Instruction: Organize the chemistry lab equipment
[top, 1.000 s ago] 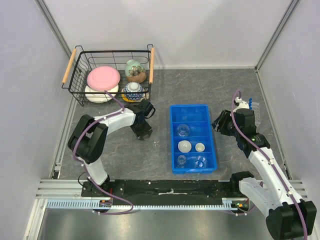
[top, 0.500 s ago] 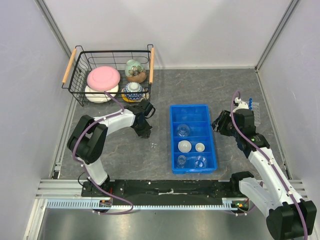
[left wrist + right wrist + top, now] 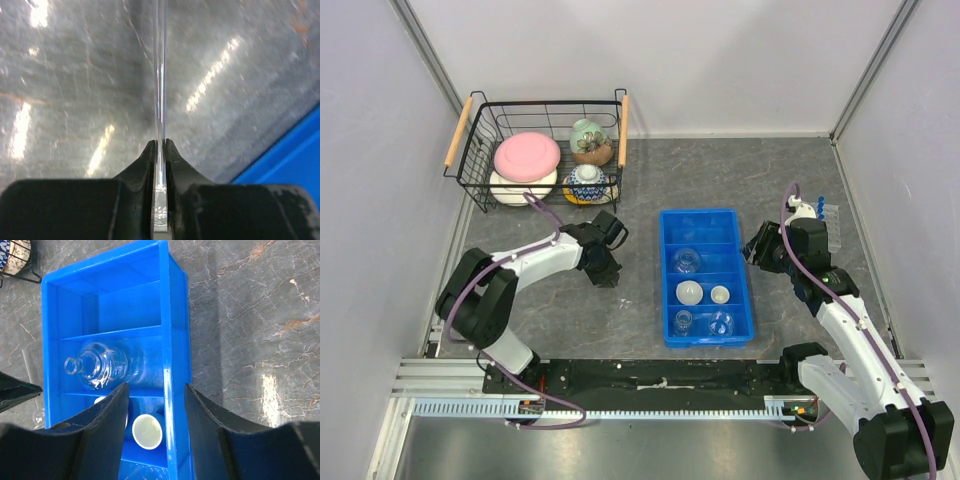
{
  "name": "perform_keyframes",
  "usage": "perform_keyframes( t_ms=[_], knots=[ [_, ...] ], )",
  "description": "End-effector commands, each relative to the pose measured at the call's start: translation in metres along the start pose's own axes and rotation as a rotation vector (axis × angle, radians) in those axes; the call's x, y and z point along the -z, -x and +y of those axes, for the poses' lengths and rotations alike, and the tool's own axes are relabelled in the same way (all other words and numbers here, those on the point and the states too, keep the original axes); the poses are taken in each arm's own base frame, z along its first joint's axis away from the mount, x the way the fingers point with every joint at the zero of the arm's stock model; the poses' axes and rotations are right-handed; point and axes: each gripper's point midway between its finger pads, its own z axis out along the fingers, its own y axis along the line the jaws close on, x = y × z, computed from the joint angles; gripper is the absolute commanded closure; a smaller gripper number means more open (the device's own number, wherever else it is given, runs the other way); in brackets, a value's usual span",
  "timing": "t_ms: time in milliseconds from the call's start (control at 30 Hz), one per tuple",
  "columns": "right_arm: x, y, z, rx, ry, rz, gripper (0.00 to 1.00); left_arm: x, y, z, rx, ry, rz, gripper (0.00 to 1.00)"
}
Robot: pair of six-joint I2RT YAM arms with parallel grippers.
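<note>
The left gripper (image 3: 160,146) sits low over the grey stone-patterned surface (image 3: 720,170), left of centre in the overhead view. Its jaws are clenched on a thin clear glass rod (image 3: 160,90), which runs straight up the middle of the left wrist view. A corner of the blue tray (image 3: 295,150) shows at that view's lower right.

In the overhead view the tray stands at the centre of the frame. A clear round-bodied flask (image 3: 686,260) lies in its second compartment from the top. Two little white dishes (image 3: 690,292) sit side by side in the third, and two more clear flasks (image 3: 720,323) in the bottom one.

The right gripper (image 3: 156,386) hangs just right of the tray's right wall, its jaws spread apart and grasping nothing. Clear tubes with blue caps (image 3: 820,208) sit behind it at the right. A black wire basket (image 3: 480,175) of crockery occupies the upper left.
</note>
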Motion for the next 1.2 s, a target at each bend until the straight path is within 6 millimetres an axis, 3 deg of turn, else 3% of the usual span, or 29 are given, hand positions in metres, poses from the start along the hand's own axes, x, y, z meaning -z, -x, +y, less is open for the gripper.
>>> perform_keyframes(
  t_ms=[0,200,267,300,367,400,467,500,533,567,867,933,967,1000,1167],
  knots=[
    [0.011,0.021,0.014,0.011,0.034,-0.060,0.44,0.045,-0.003,-0.015,-0.107,-0.105,-0.052,0.98],
    [0.019,0.027,0.018,0.015,0.029,-0.069,0.44,0.099,-0.007,-0.036,-0.270,-0.244,-0.087,0.98],
    [0.021,0.029,0.018,0.015,0.023,-0.072,0.44,0.110,-0.009,-0.034,-0.355,-0.231,-0.090,0.98],
    [0.023,0.031,0.020,0.016,0.026,-0.077,0.44,0.122,-0.009,-0.045,-0.393,-0.256,-0.103,0.98],
    [0.025,0.032,0.020,0.016,0.023,-0.076,0.45,0.134,-0.011,-0.048,-0.504,-0.253,-0.117,0.98],
    [0.026,0.034,0.022,0.019,0.026,-0.079,0.45,0.150,-0.012,-0.062,-0.557,-0.288,-0.145,0.98],
    [0.028,0.035,0.024,0.019,0.029,-0.079,0.45,0.157,-0.003,-0.069,-0.654,-0.245,-0.196,0.98],
    [0.030,0.039,0.026,0.022,0.031,-0.086,0.45,0.174,0.002,-0.077,-0.693,-0.246,-0.225,0.98],
    [0.032,0.039,0.026,0.027,0.028,-0.085,0.45,0.172,0.009,-0.082,-0.722,-0.205,-0.253,0.98],
    [0.035,0.044,0.028,0.029,0.028,-0.095,0.44,0.188,0.018,-0.095,-0.778,-0.226,-0.299,0.98],
    [0.056,0.063,0.040,0.049,0.029,-0.118,0.45,0.208,0.052,-0.166,-1.142,-0.256,-0.467,0.98],
    [0.058,0.062,0.039,0.053,0.024,-0.112,0.45,0.193,0.052,-0.177,-1.215,-0.238,-0.444,0.98],
    [0.059,0.063,0.038,0.051,0.020,-0.114,0.45,0.195,0.054,-0.185,-1.255,-0.246,-0.461,0.98],
    [0.060,0.061,0.038,0.053,0.022,-0.111,0.45,0.184,0.057,-0.188,-1.305,-0.210,-0.461,0.98],
    [0.061,0.054,0.034,0.057,0.007,-0.098,0.45,0.166,0.062,-0.201,-1.406,-0.192,-0.527,0.98]
  ],
)
